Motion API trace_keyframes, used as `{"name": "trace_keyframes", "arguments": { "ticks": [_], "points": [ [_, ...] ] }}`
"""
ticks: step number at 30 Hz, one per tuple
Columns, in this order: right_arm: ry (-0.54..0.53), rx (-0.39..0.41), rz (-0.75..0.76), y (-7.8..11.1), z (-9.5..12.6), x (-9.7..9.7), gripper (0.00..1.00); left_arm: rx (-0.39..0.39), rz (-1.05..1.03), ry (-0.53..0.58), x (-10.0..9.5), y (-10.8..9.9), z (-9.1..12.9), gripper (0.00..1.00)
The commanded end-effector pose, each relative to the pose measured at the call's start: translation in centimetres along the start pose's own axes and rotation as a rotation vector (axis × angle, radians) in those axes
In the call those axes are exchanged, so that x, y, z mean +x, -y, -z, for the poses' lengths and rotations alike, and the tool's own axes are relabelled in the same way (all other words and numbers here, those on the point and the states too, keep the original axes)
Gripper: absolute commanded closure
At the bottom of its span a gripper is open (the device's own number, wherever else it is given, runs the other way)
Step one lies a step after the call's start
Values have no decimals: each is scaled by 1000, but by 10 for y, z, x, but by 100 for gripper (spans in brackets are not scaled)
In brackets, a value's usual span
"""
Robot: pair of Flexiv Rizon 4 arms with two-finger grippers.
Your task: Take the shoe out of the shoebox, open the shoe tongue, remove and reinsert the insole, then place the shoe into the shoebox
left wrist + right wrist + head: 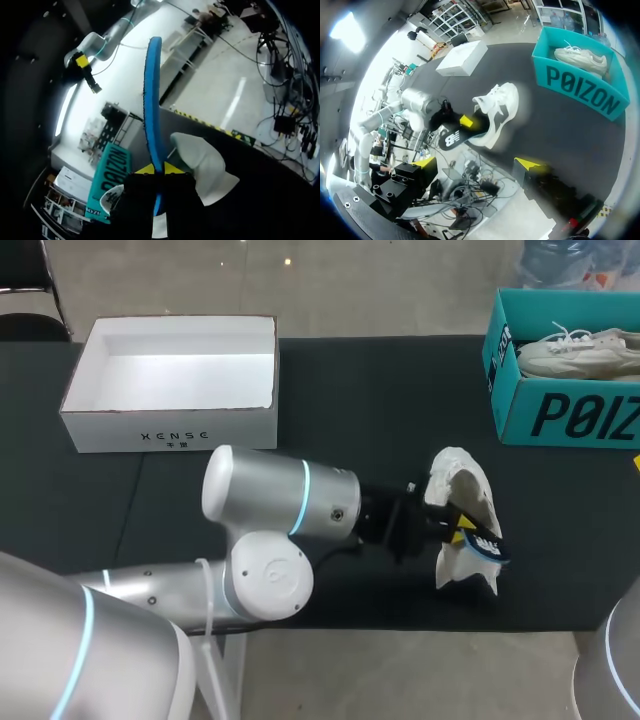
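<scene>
left gripper (462, 530) clamped on insole (487, 544), just beside shoe (468, 480), shoe on table (350, 390) | right gripper (477, 162) spread apart, well off shoe | insole tip maybe inside shoe | do: pin shoe, feed toe-first, flat

- Left arm (270, 540): silver rounded joints, pale blue light rings, white cable alongside.
- Left claw (160, 169): black body, 2 yellow tips.
- Right claw (477, 162): 2 yellow tips.

Head view from high behind, down over the table (380, 390), left wrist view close along the left gripper (160, 169) holding the insole (152, 90), right wrist view well back across the table, shoe (470, 490) and teal shoebox (560, 420) in all three.
</scene>
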State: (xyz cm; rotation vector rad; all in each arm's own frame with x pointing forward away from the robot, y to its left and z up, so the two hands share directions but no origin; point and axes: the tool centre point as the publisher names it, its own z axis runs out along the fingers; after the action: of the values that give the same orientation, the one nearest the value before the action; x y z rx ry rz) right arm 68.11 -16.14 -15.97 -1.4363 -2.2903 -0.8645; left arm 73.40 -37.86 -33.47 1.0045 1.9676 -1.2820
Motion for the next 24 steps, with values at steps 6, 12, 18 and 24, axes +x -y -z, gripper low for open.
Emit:
{"name": "trace_keyframes", "arguments": {
  "ticks": [6, 12, 18, 24],
  "points": [
    [1, 1, -1, 0, 0, 0, 0, 6, -114, -10, -8, -13, -4, 100],
    [1, 1, -1, 0, 0, 0, 0, -26, -181, -22, -11, -28, -4, 100],
    [1, 1, -1, 0, 0, 0, 0, -47, -193, -33, -8, -36, -1, 100],
    [1, 1, -1, 0, 0, 0, 0, -20, -192, -23, -13, -25, -1, 100]
  ]
}}
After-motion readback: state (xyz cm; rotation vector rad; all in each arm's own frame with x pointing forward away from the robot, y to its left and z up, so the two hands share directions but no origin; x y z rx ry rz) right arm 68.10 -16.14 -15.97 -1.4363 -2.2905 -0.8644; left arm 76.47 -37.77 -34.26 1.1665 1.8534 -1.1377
